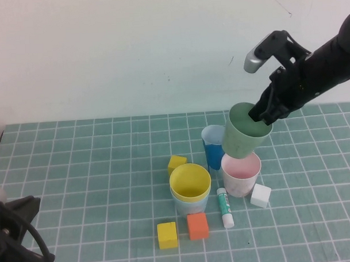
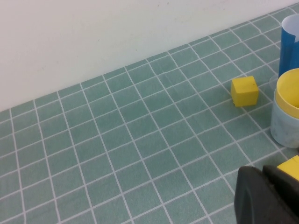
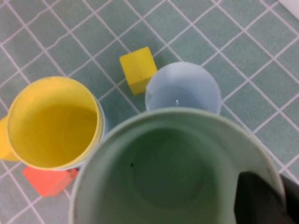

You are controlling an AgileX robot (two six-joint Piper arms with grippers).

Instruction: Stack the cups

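Observation:
My right gripper (image 1: 260,113) is shut on the rim of the pale green cup (image 1: 244,137), one finger inside and one outside. The cup hangs tilted just above the pink cup (image 1: 241,173), which stands upright on the mat. In the right wrist view the green cup (image 3: 159,177) fills the near field, with the gripper (image 3: 280,191) clamped on its rim. A blue cup (image 1: 213,144) stands just behind and left of the pink one. The yellow cup (image 1: 190,182) sits nested in a pale bluish cup (image 1: 186,206). My left gripper (image 1: 25,208) rests shut and empty at the near left.
Toy cubes lie around the cups: a yellow cube (image 1: 176,163) behind the yellow cup, a second yellow cube (image 1: 167,235) and an orange cube (image 1: 197,226) in front, and a white cube (image 1: 260,195) by the pink cup. A glue stick (image 1: 225,207) lies between.

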